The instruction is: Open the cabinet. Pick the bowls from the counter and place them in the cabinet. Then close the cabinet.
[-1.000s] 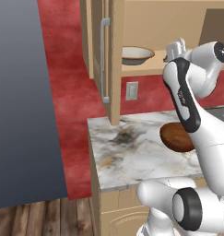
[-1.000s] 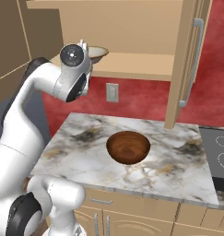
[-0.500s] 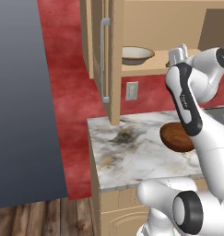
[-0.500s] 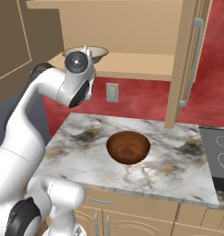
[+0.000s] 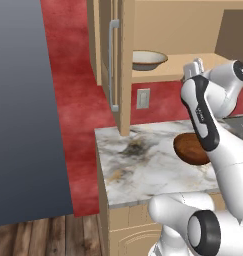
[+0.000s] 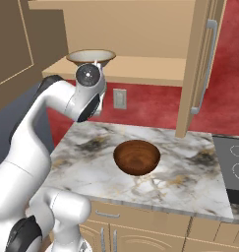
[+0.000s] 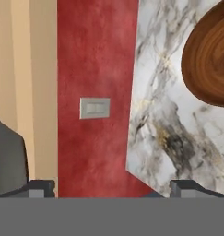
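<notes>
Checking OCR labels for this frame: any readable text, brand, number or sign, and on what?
None: no readable text in any view.
Wall plate: blank, no lettering.
Brown bowl, cream bowl, counter, cabinet door: no marks or labels.
Stove: ring outlines, no characters.

The table (image 6: 190, 172) is polished veined marble. The brown bowl (image 6: 136, 156) looks like glossy grained wood; the cabinet (image 5: 124, 75) is matt tan wood with a smooth metal handle (image 5: 113, 65).
</notes>
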Robot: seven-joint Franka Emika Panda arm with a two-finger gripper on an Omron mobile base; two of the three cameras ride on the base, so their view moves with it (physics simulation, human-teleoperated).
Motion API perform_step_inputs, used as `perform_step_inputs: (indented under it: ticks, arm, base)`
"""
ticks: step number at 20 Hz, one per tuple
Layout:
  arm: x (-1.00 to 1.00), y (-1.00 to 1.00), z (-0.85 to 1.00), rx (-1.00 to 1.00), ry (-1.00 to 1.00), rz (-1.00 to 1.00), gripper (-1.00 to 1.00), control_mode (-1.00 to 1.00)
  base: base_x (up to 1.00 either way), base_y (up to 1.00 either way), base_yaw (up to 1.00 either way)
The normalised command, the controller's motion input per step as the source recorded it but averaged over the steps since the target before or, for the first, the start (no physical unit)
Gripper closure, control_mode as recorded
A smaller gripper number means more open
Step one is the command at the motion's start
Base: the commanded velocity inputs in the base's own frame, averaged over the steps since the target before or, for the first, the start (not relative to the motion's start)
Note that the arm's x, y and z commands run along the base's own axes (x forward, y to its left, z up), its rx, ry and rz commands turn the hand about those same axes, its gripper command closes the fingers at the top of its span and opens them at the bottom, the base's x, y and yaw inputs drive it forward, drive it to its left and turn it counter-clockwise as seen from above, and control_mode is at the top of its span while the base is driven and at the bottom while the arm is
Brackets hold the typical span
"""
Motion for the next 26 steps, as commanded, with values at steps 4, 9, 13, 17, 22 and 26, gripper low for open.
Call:
perform_step_inputs:
  ticks: [4,9,13,17,22,26]
  arm:
    - [0.00,-0.11,-0.34,-0.01,0.04,0.00,-1.00,-1.00]
    - [0.00,-0.16,-0.29,0.00,0.04,0.00,-1.00,-1.00]
    - [0.00,-0.18,-0.29,0.00,0.03,0.00,-1.00,-1.00]
    - [0.00,-0.21,-0.29,0.00,0.04,0.00,-1.00,-1.00]
    - [0.00,-0.19,-0.30,-0.01,0.05,0.00,-1.00,-1.00]
    - [-0.02,-0.15,-0.36,-0.02,0.05,0.00,-1.00,-1.00]
  base:
    - [0.00,0.00,0.00]
    - [0.00,0.00,0.00]
    - [0.00,0.00,0.00]
    - [0.00,0.00,0.00]
    - [0.00,0.00,0.00]
    - [0.00,0.00,0.00]
